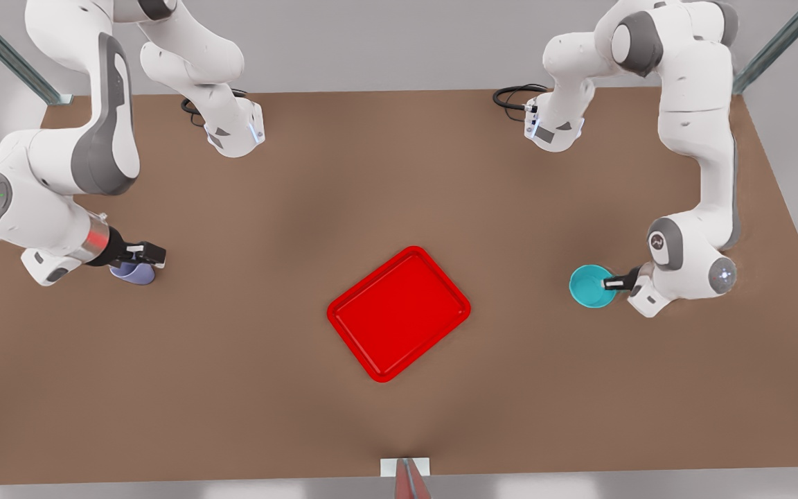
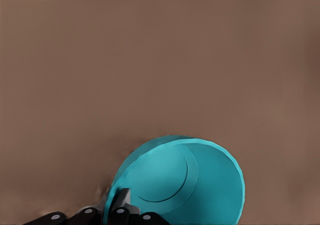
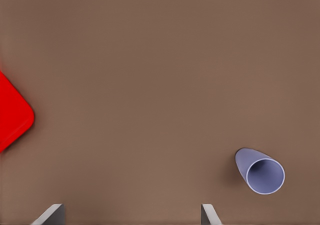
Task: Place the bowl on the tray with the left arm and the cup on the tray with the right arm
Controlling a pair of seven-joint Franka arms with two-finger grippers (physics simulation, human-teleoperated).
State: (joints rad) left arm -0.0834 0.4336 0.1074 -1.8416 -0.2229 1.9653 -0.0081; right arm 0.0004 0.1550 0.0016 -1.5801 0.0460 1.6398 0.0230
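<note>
The turquoise bowl (image 1: 589, 287) sits on the table at the front view's right. My left gripper (image 1: 615, 282) is shut on its rim, one finger inside and one outside. The left wrist view has the bowl (image 2: 200, 185) close up, its rim pinched between the fingers (image 2: 119, 204). The lavender cup (image 1: 134, 273) stands at the front view's left, partly under my right gripper (image 1: 144, 255). In the right wrist view that gripper (image 3: 131, 213) is open, and the cup (image 3: 261, 172) stands off to one side, outside its fingers (image 3: 52, 213). The red tray (image 1: 399, 313) lies mid-table between both arms.
A corner of the tray (image 3: 12, 116) reaches into the right wrist view. Brown tabletop (image 1: 246, 388) stretches around the tray on every side. A small white and red fixture (image 1: 406, 473) sits at the table's near edge. Black cables (image 1: 513, 97) lie by the far arm bases.
</note>
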